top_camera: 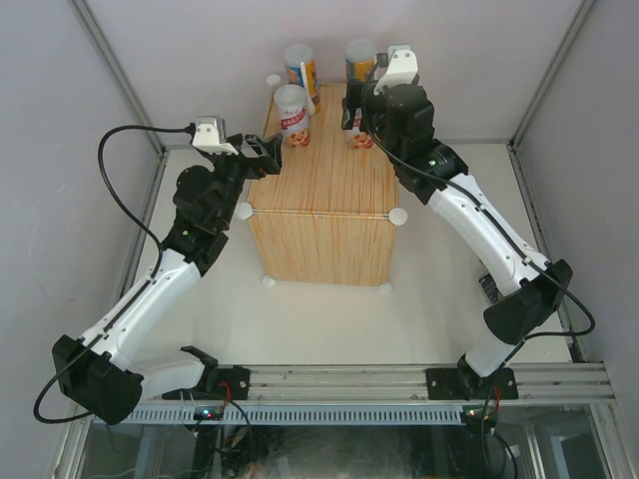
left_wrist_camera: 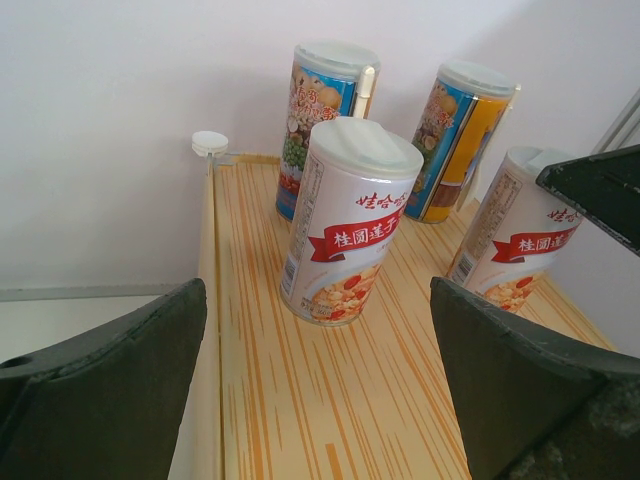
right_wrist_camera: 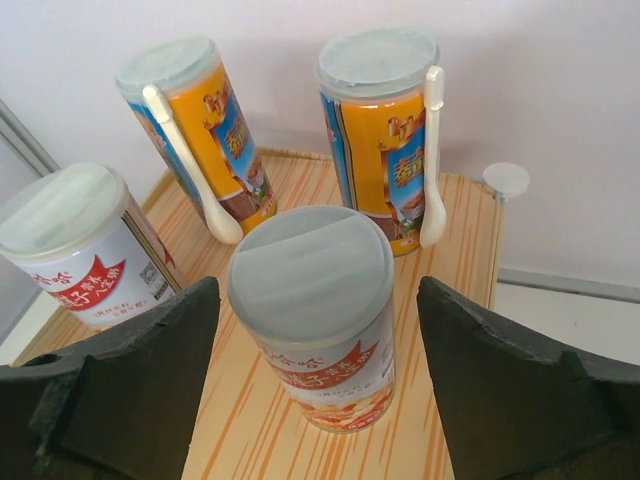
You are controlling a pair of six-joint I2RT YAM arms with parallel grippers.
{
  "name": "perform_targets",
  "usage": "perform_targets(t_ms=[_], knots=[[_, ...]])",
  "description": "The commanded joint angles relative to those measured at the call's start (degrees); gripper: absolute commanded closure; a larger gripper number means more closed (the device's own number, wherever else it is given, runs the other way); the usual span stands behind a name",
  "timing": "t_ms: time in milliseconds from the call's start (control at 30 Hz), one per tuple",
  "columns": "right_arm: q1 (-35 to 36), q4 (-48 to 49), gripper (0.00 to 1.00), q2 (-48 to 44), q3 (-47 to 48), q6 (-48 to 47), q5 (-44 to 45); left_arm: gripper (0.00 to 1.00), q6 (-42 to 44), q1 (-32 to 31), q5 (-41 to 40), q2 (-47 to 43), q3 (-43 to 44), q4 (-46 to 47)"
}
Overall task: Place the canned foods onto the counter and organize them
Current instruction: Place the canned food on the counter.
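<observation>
1. The counter (top_camera: 319, 200), a light wood-grain box with a white knob (top_camera: 397, 216) at each visible corner, stood on the table (top_camera: 329, 329) ahead of both arm bases.
2. Four cans stood upright on the counter top, all in its far half.
3. The left tall cylinder (top_camera: 302, 70) and the right tall cylinder (top_camera: 359, 58) stood at the counter's far edge, apart from each other. Each carried a white spoon (right_wrist_camera: 432, 160) along its side.
4. The left short can (top_camera: 293, 115) stood near the counter's far-left corner, just in front of the left tall cylinder.
5. The right short can (right_wrist_camera: 320, 390) stood toward the counter's far-right side, in front of the right tall cylinder. In the top view the arm hid most of it.
6. The right gripper (right_wrist_camera: 318, 300) hung over the counter's far-right part with its fingers (right_wrist_camera: 520, 380) on either side of the right short can. The jaws were spread wider than the can. A clear gap showed at one finger. The other finger lay close to the can wall, and contact there could not be told.
7. The left gripper (top_camera: 268, 152) hung at the counter's left edge, aimed along the top toward the far edge. Its fingers were spread wide with nothing between them. The left short can stood ahead of the fingertips, apart from them.
</observation>
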Motion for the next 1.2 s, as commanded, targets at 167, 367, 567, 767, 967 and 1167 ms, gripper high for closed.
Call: perform_targets(t_ms=[167, 367, 567, 767, 967, 1167], knots=[[-0.18, 2.48, 0.19, -2.8, 2.75, 1.34, 0.54, 0.04, -0.09, -0.16, 0.32, -1.51, 1.37, 1.03], [0.31, 2.17, 0.17, -2.94, 3.89, 1.09, 0.88, 0.04, -0.01, -0.19, 0.35, -1.57, 2.04, 0.57], [0.78, 1.6, 0.15, -2.71, 5.64, 0.77, 1.64, 0.03, 0.45, -0.19, 0.22, -2.3, 2.87, -0.2], [0.78, 0.33, 0.13, -3.59, 6.43, 1.33, 3.99, 0.03, 0.77, -0.21, 0.12, -2.56, 3.78, -0.92], [0.87, -0.55, 0.11, -6.12, 6.25, 1.09, 5.08, 0.03, 1.19, -0.16, 0.37, -2.59, 5.69, -1.96], [1.15, -2.56, 0.11, -9.57, 5.9, 0.81, 6.71, 0.03, 2.24, -0.21, 0.22, -3.44, 7.0, -3.93]])
